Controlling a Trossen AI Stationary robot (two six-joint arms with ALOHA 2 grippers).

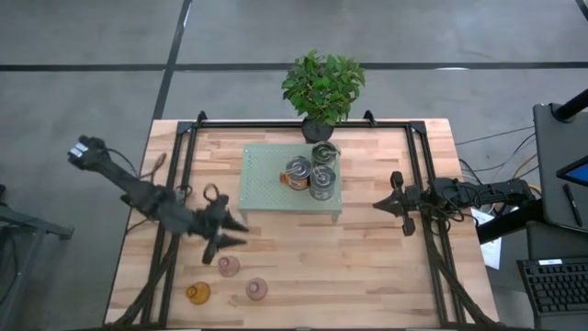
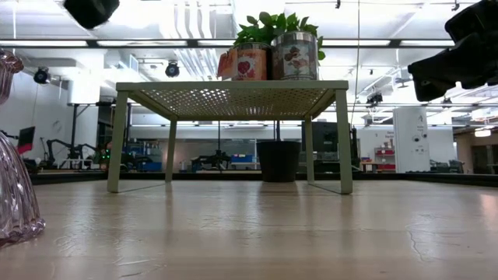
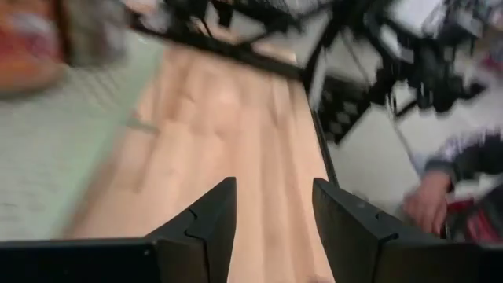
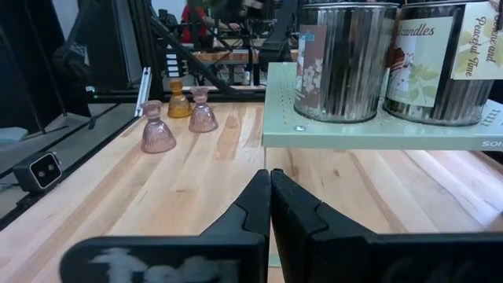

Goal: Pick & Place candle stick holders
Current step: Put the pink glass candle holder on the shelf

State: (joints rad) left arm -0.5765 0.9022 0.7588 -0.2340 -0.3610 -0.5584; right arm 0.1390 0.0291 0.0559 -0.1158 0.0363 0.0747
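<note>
Three shiny silver holders (image 1: 312, 170) stand on the pale green perforated stand (image 1: 266, 188) at the table's middle, and they also show in the right wrist view (image 4: 342, 63). Two pinkish glass holders (image 1: 228, 266) (image 1: 256, 289) and one amber one (image 1: 197, 293) stand on the wood near the front left. My left gripper (image 1: 237, 233) is open and empty above the table, left of the stand and just beyond the glass holders; in its wrist view (image 3: 275, 185) only bare wood shows between its fingers. My right gripper (image 1: 378, 206) is shut and empty, to the right of the stand.
A leafy plant in a black pot (image 1: 322, 87) stands at the far edge behind the stand. Black frame rails (image 1: 184, 165) run along both sides of the table. A person's hand (image 3: 428, 200) shows beyond the table's edge. Bare wood lies in front of the stand.
</note>
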